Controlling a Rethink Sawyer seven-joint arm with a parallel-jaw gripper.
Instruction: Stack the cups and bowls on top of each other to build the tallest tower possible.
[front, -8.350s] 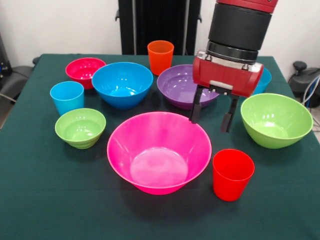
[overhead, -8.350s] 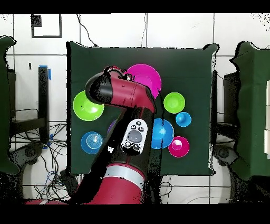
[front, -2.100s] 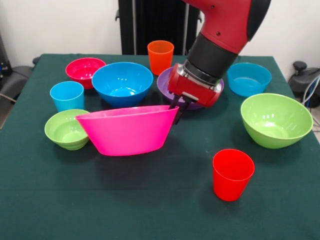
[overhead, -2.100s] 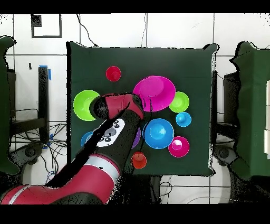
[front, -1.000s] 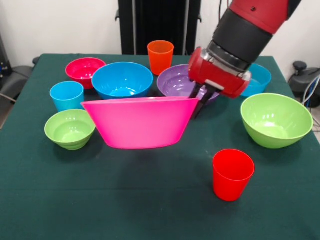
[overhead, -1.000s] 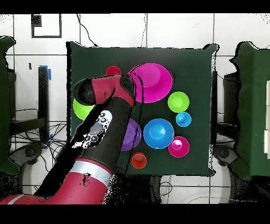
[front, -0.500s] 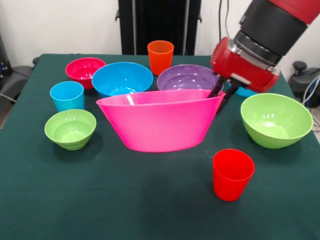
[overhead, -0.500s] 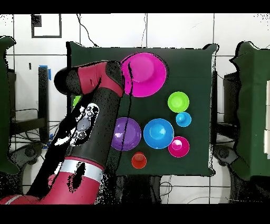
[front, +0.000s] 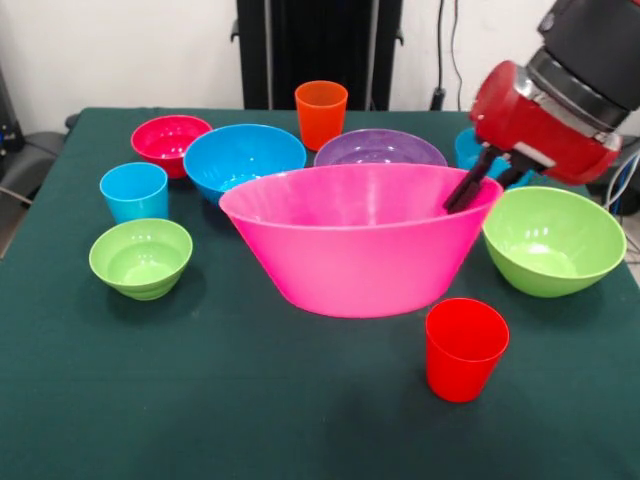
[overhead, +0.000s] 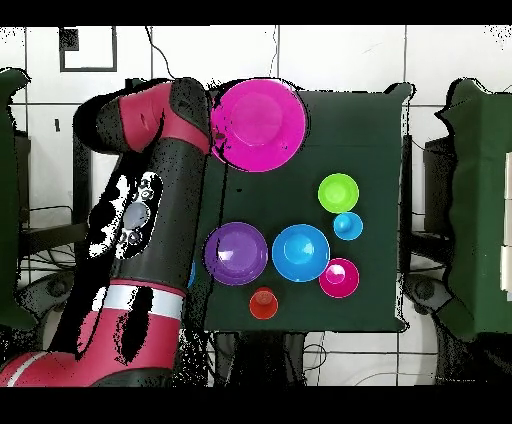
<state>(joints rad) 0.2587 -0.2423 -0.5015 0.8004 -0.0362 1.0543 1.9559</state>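
My gripper (front: 470, 195) is shut on the right rim of the big hot pink bowl (front: 360, 240) and holds it above the table. In the overhead view the bowl (overhead: 258, 125) hangs over the table's far edge, with the gripper (overhead: 215, 140) at its rim. On the table stand a purple bowl (front: 380, 148), a blue bowl (front: 243, 160), a small crimson bowl (front: 170, 137), a small lime bowl (front: 150, 257), a large lime bowl (front: 552, 238), an orange cup (front: 321, 112), a light blue cup (front: 134, 193) and a red cup (front: 465, 347). A second blue bowl (front: 466, 148) is mostly hidden behind the gripper. No tower shows.
In the overhead view my arm (overhead: 150, 230) covers the table's left side and hides the large lime bowl and the red cup. The green tablecloth (front: 200, 400) reaches to the front edge. A dark stand (front: 270, 50) rises behind the table.
My gripper has lifted the pink bowl off the table and carried it to the right and towards the front camera. The small lime bowl shifted slightly. The other pieces have not moved.
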